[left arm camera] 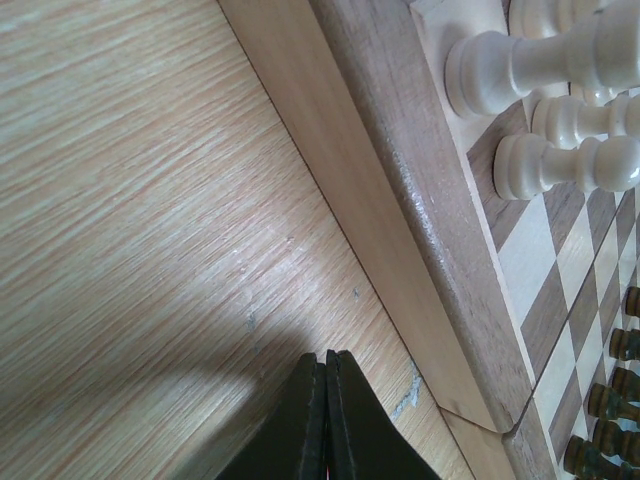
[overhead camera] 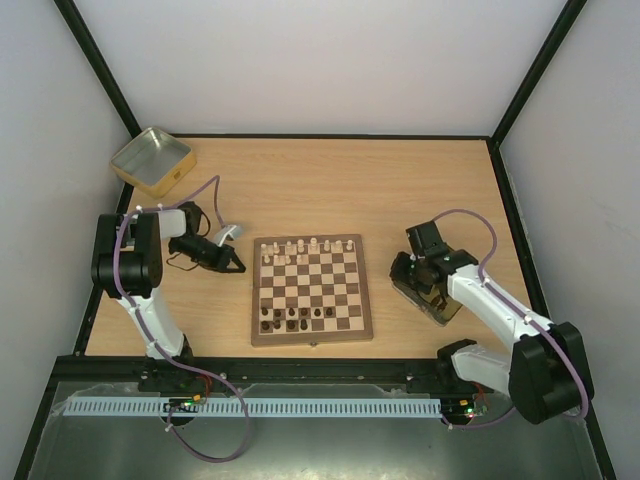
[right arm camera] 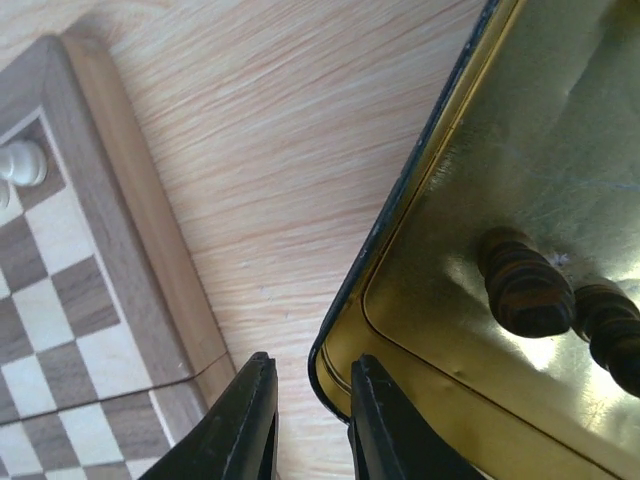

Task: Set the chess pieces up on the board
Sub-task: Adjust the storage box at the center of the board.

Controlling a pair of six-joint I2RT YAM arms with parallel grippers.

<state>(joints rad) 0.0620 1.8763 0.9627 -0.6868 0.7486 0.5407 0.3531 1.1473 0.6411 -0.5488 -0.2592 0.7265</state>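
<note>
Two dark chess pieces (right arm camera: 525,285) in tin (right arm camera: 480,150) near tabletop's right edge | right gripper (right arm camera: 312,375) astride tin rim, grip unclear, perhaps steadying | left gripper (left arm camera: 326,362) clenched empty beside board (left arm camera: 430,200)

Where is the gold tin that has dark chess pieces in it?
The gold tin sits on the table right of the board in the top view, beneath the right gripper; the right wrist view shows two dark pieces inside.

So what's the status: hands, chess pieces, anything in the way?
Left hand shut, empty, beside board. Right hand slightly open over gold tin corner. Dark pieces lying in tin. Nothing in the way.
</note>
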